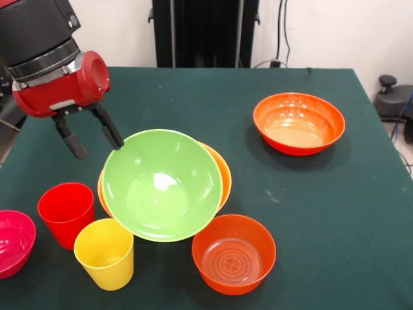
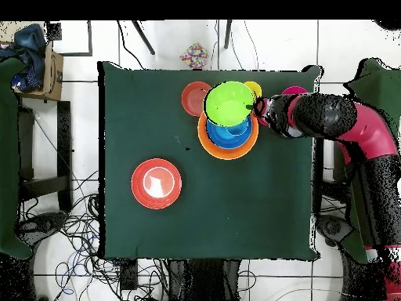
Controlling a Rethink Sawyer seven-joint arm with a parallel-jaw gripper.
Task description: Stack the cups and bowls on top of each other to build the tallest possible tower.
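Note:
My gripper (image 1: 98, 150) hangs open at the table's left, and its right finger (image 1: 111, 132) ends at the rim of the lime green bowl (image 1: 161, 184). That bowl leans, tilted, on the pale orange bowl (image 1: 221, 169). From above, the green bowl (image 2: 229, 103) sits off-centre over a blue bowl (image 2: 229, 133) nested in the orange bowl (image 2: 227, 149), with the gripper (image 2: 259, 108) beside it. In the front view, a red cup (image 1: 66, 213), a yellow cup (image 1: 104, 253) and a magenta bowl (image 1: 13, 242) stand at the front left. Two red-orange bowls (image 1: 233, 254) (image 1: 299, 123) stand apart.
The dark green table (image 1: 335, 213) ends just past the magenta bowl on the left. A black stand (image 1: 203, 32) rises behind the far edge. Cables (image 2: 78, 235) lie on the floor around the table.

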